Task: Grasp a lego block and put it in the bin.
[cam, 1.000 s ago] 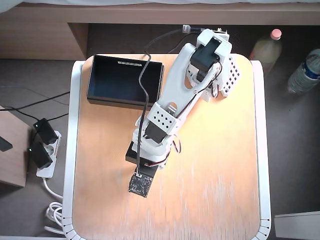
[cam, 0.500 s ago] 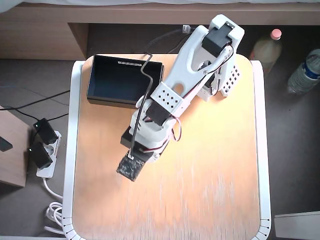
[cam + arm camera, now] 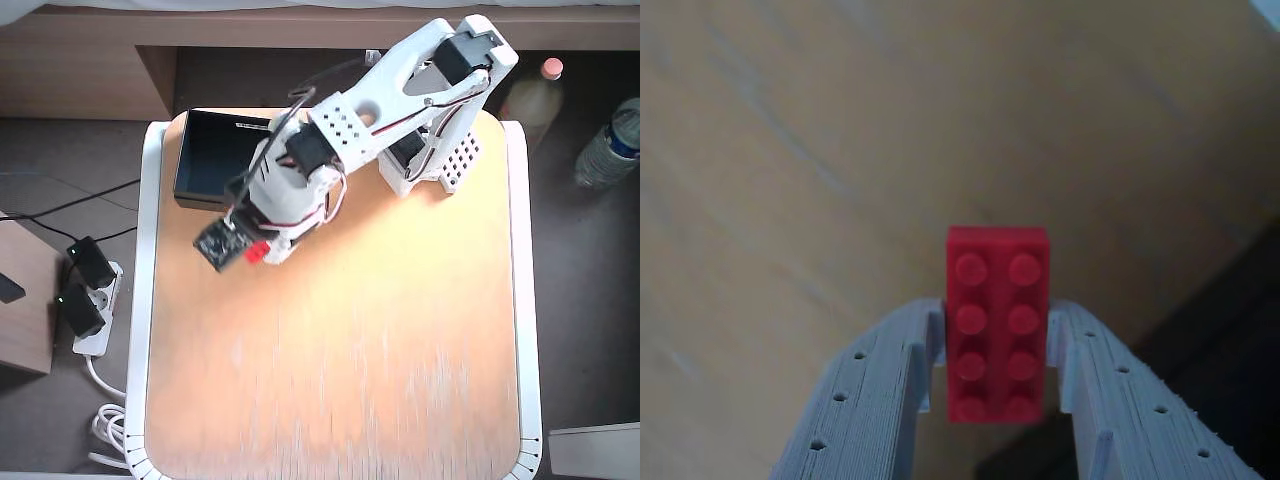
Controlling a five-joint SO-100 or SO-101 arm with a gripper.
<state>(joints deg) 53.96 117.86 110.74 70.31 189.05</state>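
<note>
Wrist view shows the pincer (image 3: 997, 375) closed on the lego block (image 3: 997, 320), pads squeezing its long smooth sides, studs facing the camera. Light, rigid and slick, it could slip. The bin (image 3: 205, 155) lies just beyond.

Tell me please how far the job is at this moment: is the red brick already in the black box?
Not yet. Done: the lego block is picked up, clamped between the gripper fingers in the wrist view. In hand: the arm carries it above the table, close to the near edge of the bin in the overhead view. Left: bring it over the bin's opening and release; no brick shows in the visible part of the bin.
</note>
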